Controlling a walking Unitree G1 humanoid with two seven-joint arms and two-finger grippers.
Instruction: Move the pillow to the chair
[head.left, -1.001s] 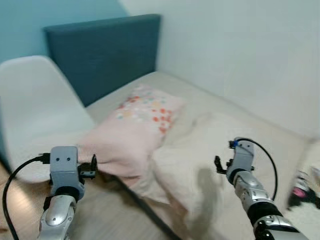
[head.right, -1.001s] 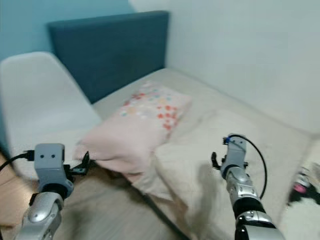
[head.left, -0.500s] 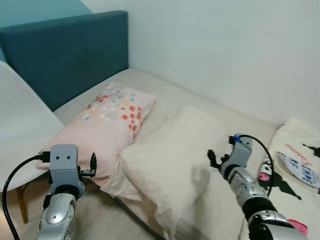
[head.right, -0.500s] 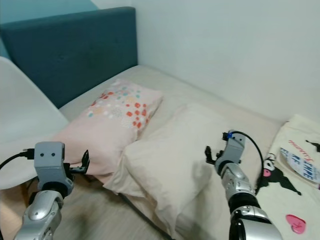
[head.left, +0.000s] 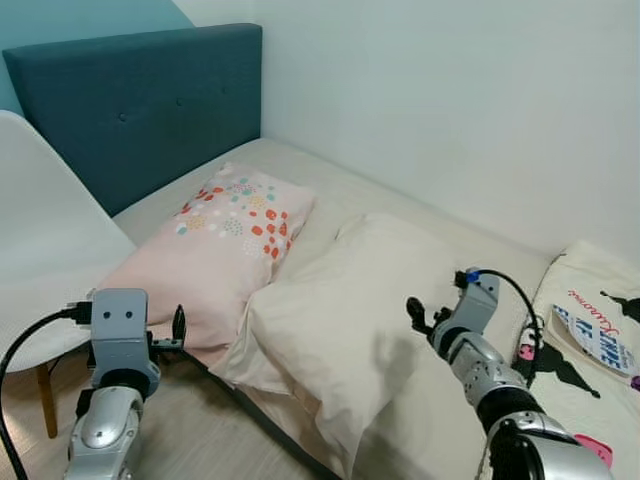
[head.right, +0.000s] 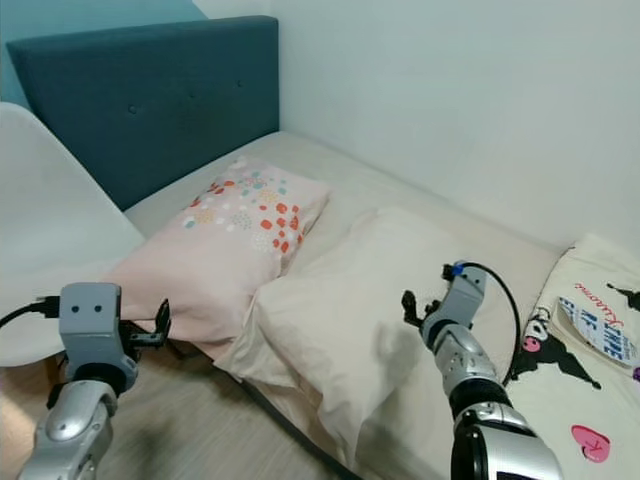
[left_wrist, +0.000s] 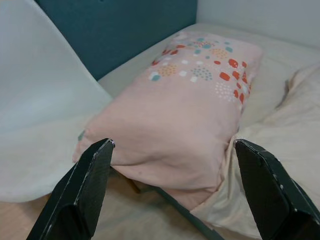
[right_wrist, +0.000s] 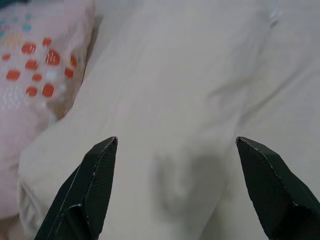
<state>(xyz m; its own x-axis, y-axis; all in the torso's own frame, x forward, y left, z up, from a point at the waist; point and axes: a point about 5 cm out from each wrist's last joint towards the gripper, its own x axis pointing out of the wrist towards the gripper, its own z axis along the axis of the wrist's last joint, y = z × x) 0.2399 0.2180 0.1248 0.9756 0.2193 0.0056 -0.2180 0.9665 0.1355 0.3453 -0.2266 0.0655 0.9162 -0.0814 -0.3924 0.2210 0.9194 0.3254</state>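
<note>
A pink pillow (head.left: 215, 250) with coloured dots lies at the head of the bed, its near corner hanging over the mattress edge. A larger cream pillow (head.left: 340, 330) lies beside it and overlaps its end. The white chair (head.left: 40, 260) stands at the left, close against the bed. My left gripper (head.left: 178, 328) is open, low in front of the pink pillow's (left_wrist: 185, 115) near corner and not touching it. My right gripper (head.left: 413, 314) is open just above the cream pillow (right_wrist: 165, 100), with nothing between its fingers.
A teal headboard (head.left: 140, 100) and a white wall close off the back. A printed cloth with a cartoon figure (head.left: 590, 320) lies on the bed at the far right. Wooden floor (head.left: 200, 430) runs along the bed's near edge, with a chair leg (head.left: 45, 400) on it.
The whole picture shifted as the camera swung right, then steadied; the chair now sits further left. The right gripper edged slightly towards the cream pillow. Both grippers stay open.
</note>
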